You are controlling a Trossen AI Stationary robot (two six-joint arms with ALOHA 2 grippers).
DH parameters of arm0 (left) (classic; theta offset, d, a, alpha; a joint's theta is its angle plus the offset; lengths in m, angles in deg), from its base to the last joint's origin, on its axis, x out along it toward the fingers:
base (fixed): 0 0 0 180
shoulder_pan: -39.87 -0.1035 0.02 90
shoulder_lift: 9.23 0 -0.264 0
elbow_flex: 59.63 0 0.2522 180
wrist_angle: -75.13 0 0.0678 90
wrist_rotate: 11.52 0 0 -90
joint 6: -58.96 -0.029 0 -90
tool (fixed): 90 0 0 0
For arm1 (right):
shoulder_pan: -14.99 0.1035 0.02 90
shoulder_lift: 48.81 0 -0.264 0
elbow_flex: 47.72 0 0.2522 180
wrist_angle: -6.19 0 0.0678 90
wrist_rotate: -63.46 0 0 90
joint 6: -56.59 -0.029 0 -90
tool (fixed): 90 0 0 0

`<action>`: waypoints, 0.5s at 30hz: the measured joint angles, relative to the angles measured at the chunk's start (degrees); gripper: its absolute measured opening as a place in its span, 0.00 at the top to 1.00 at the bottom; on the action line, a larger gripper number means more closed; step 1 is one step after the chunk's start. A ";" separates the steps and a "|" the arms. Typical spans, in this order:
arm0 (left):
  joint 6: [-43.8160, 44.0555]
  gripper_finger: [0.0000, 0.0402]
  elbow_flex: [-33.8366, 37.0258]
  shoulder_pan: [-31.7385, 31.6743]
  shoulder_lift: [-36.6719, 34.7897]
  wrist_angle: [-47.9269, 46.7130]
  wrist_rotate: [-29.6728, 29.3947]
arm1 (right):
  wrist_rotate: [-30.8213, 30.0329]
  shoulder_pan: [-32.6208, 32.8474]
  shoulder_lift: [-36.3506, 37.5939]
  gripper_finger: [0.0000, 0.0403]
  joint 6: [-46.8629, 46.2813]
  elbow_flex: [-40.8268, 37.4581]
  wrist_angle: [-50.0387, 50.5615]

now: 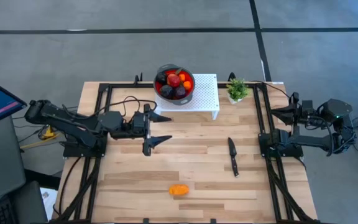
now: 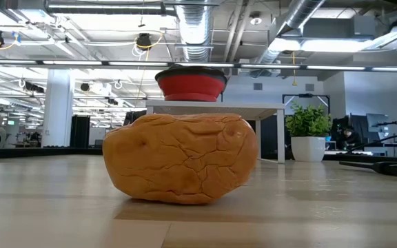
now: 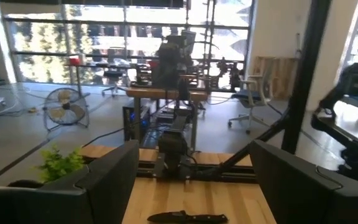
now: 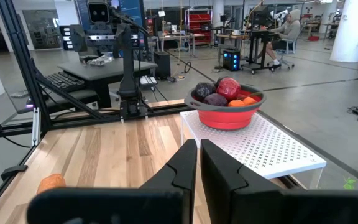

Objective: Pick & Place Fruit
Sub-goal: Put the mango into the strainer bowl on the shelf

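Near the table's front edge lies one orange fruit [image 1: 179, 190], alone on the wood; the other fruits [image 1: 174, 83] fill a red bowl [image 1: 189, 93] on a white stand [image 1: 206, 98]. Left gripper [image 1: 159, 129] hovers mid-table, jaws spread, empty. Right gripper [image 4: 199, 163] waits at the right edge, clenched.

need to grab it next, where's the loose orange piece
In the high view the orange piece lies alone near the table's front edge, left of the knife.

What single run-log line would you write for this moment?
left tool: open, empty, above table | right tool: shut, parked at right edge | bowl: holds fruit, on white shelf | orange piece: loose near front edge
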 joint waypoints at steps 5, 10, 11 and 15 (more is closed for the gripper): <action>-0.12 0.24 -0.09 0.92 1.83 -0.11 3.39 | -0.01 0.00 -0.01 0.96 0.01 -0.02 0.00; -0.49 0.24 -0.09 3.58 4.94 -0.18 3.76 | 0.00 0.00 -0.02 0.96 0.02 -0.02 0.00; -0.84 0.24 -0.09 4.22 5.64 -0.40 3.76 | -0.02 0.00 -0.02 0.96 0.00 -0.02 0.00; -1.83 0.24 -0.09 6.96 9.98 -0.21 3.61 | -0.01 0.00 -0.02 0.96 0.01 -0.02 0.00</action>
